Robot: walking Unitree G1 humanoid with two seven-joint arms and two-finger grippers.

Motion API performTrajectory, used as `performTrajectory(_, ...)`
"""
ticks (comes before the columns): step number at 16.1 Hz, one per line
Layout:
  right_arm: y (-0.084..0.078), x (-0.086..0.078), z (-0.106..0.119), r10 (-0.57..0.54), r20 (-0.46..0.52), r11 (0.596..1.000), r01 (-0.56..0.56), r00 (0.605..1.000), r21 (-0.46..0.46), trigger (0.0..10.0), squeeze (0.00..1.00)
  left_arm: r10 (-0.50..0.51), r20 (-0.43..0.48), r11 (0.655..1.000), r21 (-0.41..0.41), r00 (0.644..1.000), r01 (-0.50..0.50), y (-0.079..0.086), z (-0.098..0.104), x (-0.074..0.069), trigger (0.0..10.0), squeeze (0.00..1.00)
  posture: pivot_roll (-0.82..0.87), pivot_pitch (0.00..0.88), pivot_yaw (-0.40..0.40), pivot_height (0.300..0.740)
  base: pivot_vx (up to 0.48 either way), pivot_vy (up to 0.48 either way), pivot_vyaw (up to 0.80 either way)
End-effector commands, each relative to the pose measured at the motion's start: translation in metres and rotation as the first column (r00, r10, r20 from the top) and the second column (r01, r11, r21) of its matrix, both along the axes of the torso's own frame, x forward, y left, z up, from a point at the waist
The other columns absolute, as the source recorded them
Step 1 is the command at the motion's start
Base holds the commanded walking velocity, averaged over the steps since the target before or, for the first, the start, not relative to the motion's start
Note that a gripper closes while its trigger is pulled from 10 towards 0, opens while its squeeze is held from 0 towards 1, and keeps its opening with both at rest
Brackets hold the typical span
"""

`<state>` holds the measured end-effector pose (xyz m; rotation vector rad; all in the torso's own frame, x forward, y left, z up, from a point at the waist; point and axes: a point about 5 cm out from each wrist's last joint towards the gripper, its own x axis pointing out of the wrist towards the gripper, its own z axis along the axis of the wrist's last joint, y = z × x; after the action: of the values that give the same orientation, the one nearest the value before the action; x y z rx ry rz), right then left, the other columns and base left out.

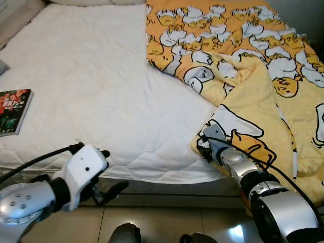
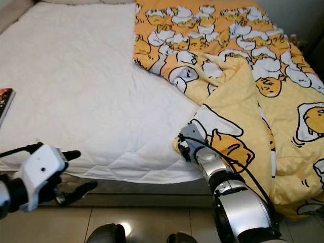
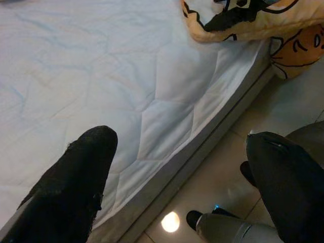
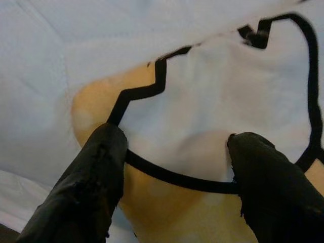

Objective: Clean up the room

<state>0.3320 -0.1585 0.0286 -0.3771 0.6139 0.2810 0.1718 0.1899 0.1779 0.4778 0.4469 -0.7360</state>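
Two tools are in view near the front edge of the bed. The right tool is at the front right part of the bed, its fingers spread wide and pressing on the corner of the blanket. The blanket is yellow with egg cartoons and covers the right side of the bed, with one corner folded over. The left tool hangs wide before the front edge, over the floor, holding nothing. One book lies at the left edge of the bed
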Motion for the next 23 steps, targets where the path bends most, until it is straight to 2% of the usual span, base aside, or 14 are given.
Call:
performTrajectory(1, -0.003, 0.000, 0.000, -0.007, -0.003, 1.000, 0.007, 1.000, 0.002, 0.0, 0.00, -0.002, -0.012, 1.000, 0.009, 1.000, 0.003, 0.000, 0.002, -0.005, 10.0, 0.00, 0.23, 0.164, -0.015, 0.740, 0.000, 0.000, 0.00)
performTrajectory(7, -0.003, -0.003, -0.003, -0.015, -0.018, 1.000, 0.015, 1.000, 0.026, 0.0, 0.00, 0.035, -0.026, 0.999, 0.006, 0.999, -0.035, -0.002, 0.005, -0.016, 10.0, 0.00, 0.24, 0.169, -0.033, 0.740, 0.000, 0.000, 0.00)
performTrajectory(10, -0.005, -0.002, -0.002, -0.018, -0.018, 0.999, 0.019, 1.000, 0.032, 0.0, 0.00, 0.022, -0.048, 1.000, 0.000, 0.999, -0.022, -0.006, 0.004, -0.022, 10.0, 0.00, 0.24, 0.158, -0.037, 0.740, 0.000, 0.000, 0.00)
performTrajectory(19, -0.009, 0.000, 0.001, -0.002, -0.013, 0.999, 0.003, 1.000, 0.051, 0.0, 0.00, 0.056, -0.051, 0.998, -0.017, 0.997, -0.057, -0.009, 0.001, -0.021, 10.0, 0.00, 0.22, 0.127, -0.055, 0.740, 0.000, 0.000, 0.00)
performTrajectory(21, -0.009, 0.003, 0.008, 0.024, 0.000, 0.986, -0.024, 1.000, 0.163, 0.0, 0.00, 0.063, -0.048, 0.998, -0.026, 0.997, -0.065, -0.010, -0.001, -0.018, 10.0, 0.00, 0.20, 0.105, -0.062, 0.740, 0.000, 0.000, 0.00)
performTrajectory(22, -0.009, 0.003, 0.008, 0.028, -0.001, 0.985, -0.027, 1.000, 0.171, 0.0, 0.00, 0.064, -0.049, 0.998, -0.025, 0.997, -0.066, -0.010, -0.002, -0.018, 10.0, 0.00, 0.20, 0.096, -0.065, 0.740, 0.000, 0.000, 0.00)
performTrajectory(23, -0.010, 0.004, 0.011, 0.044, -0.019, 0.968, -0.038, 0.999, 0.247, 0.0, 0.00, 0.070, -0.042, 0.997, -0.032, 0.997, -0.071, -0.011, -0.002, -0.017, 10.0, 0.00, 0.19, 0.090, -0.068, 0.740, 0.000, 0.000, 0.00)
